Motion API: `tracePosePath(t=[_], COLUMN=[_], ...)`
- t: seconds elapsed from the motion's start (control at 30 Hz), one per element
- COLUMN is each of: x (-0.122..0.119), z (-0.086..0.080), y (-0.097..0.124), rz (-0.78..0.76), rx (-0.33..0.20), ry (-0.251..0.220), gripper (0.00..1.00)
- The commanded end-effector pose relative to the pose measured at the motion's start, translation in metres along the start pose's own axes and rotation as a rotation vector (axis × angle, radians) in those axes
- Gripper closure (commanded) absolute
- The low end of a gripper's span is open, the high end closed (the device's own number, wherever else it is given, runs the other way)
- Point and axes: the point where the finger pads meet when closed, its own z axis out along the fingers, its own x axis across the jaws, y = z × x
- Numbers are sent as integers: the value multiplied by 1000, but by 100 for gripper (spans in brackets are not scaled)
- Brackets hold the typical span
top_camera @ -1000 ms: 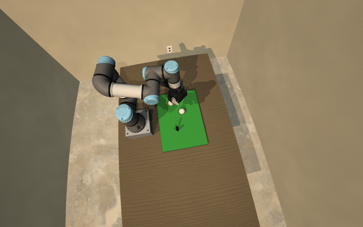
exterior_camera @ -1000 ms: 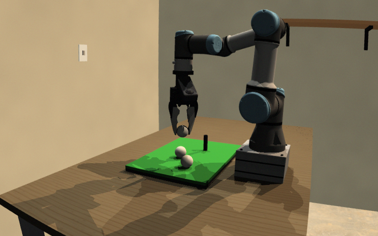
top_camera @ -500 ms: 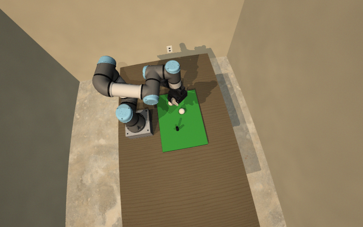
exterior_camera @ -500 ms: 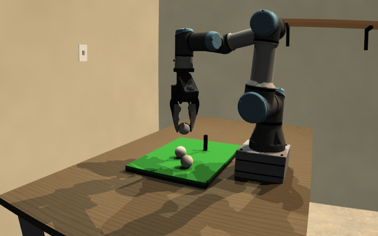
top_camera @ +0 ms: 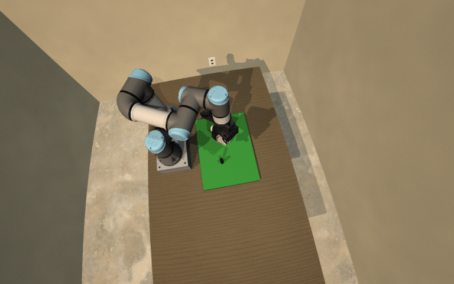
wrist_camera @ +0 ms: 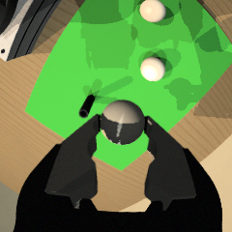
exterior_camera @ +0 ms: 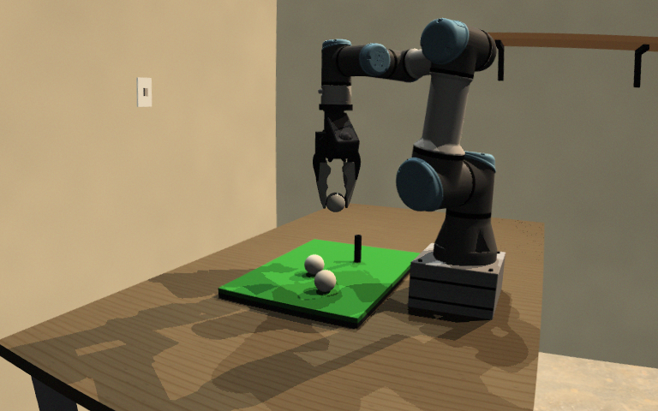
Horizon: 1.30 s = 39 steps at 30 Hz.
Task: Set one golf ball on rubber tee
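Note:
My gripper (exterior_camera: 336, 195) is shut on a white golf ball (exterior_camera: 336, 201) and holds it well above the green mat (exterior_camera: 322, 278). The ball also shows between the two dark fingers in the wrist view (wrist_camera: 122, 122). The black rubber tee (exterior_camera: 357, 248) stands upright on the mat, below and to the right of the held ball; in the wrist view the tee (wrist_camera: 86, 106) lies just left of the ball. Two more golf balls (exterior_camera: 314, 263) (exterior_camera: 325, 280) rest on the mat, close together. In the overhead view the gripper (top_camera: 223, 138) hangs above the mat, apart from the tee (top_camera: 221, 161).
The arm's grey base block (exterior_camera: 456, 288) stands at the mat's right edge on the wooden table (exterior_camera: 291, 336). A wall shelf (exterior_camera: 577, 43) hangs high at the back right. Walls stand close behind the table.

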Motion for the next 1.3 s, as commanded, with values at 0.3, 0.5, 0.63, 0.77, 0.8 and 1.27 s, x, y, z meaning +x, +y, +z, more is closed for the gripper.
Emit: tracePosePath(t=[0.3, 0.5, 0.63, 0.77, 0.8, 1.27], x=[-62, -63, -63, -63, -63, -63], z=[-31, -31, -30, -25, -23, 8], y=[44, 44, 45, 44, 45, 44], rz=[-47, -47, -47, -47, -47, -48], rx=[26, 28, 28, 29, 29, 29], ry=[2, 2, 2, 2, 2, 1], gripper=[100, 100, 100, 100, 100, 100])
